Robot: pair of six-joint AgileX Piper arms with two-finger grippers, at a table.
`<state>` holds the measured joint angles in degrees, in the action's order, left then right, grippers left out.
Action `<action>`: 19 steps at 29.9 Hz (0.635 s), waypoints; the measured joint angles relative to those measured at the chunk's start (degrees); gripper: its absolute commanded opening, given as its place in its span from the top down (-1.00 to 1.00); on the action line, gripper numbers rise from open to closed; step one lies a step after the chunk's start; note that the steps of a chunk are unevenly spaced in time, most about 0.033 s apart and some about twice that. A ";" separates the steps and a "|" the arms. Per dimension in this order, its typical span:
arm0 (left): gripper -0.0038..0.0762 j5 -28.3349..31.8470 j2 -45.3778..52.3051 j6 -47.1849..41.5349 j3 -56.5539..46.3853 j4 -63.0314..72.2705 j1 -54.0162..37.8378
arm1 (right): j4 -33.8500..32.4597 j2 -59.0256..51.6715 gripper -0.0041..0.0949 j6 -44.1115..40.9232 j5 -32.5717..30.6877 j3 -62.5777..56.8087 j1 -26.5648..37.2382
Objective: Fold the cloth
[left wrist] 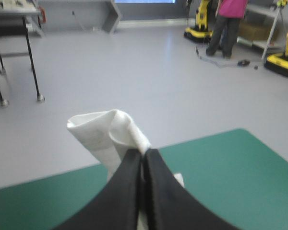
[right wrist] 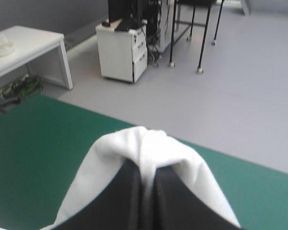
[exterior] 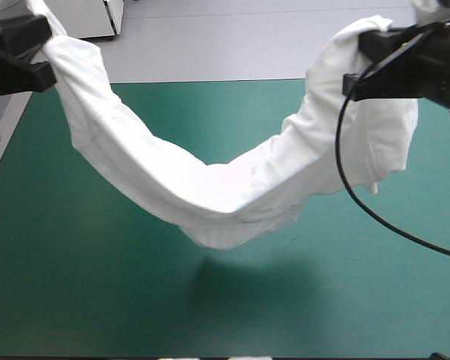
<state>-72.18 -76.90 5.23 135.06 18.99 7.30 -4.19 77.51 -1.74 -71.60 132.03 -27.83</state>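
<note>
Firstly, table: a flat top under a smooth teal-green cover (exterior: 75,285); it fills most of the high view, and its far edge runs straight across in front of the floor.
Floor: plain pale grey floor (exterior: 232,45) beyond the table's far edge, glossy in the wrist views.
T-shirt: white short-sleeved fabric T-shirt (exterior: 210,191), lifted off the table and slung between the two arms in a deep sagging curve. Its lowest fold hangs over the middle of the cover, clear of it.
Shadow: a soft dark shadow (exterior: 232,277) lies on the cover under the low fold, toward the near edge.
Cabinet: a white cabinet with drawers (right wrist: 122,52) stands on the floor past the table.
Stand: a thin black-legged metal stand (right wrist: 187,33) is beside the cabinet.
Left gripper: left gripper (left wrist: 143,155), black fingers pressed together on a bunched end of the T-shirt, which rolls out ahead of the tips.
Right gripper: right gripper (right wrist: 148,172), black fingers pinched on the other end, white cloth humped over both tips.
</note>
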 measured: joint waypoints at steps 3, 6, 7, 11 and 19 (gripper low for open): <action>0.93 0.00 -1.43 0.05 -8.69 -0.97 0.00 | -1.47 1.47 0.96 -1.62 0.00 -7.80 0.00; 0.93 0.05 -4.03 0.05 -19.00 -3.76 0.00 | -3.55 3.58 0.96 -3.43 0.00 -17.00 0.00; 0.93 0.40 -5.04 0.05 -22.74 -4.96 0.00 | -4.42 4.41 0.96 -3.96 0.09 -20.26 0.00; 0.93 6.51 -9.23 0.05 -34.24 -8.21 0.00 | -7.71 7.70 0.96 -6.28 5.07 -30.74 0.52; 0.93 20.84 -23.58 -0.01 -38.14 -9.00 0.00 | -2.38 18.65 0.96 -8.61 20.51 -35.37 11.69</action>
<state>-51.34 -100.48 5.21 96.93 9.98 7.30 -6.57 96.16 -10.35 -51.10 96.66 -16.14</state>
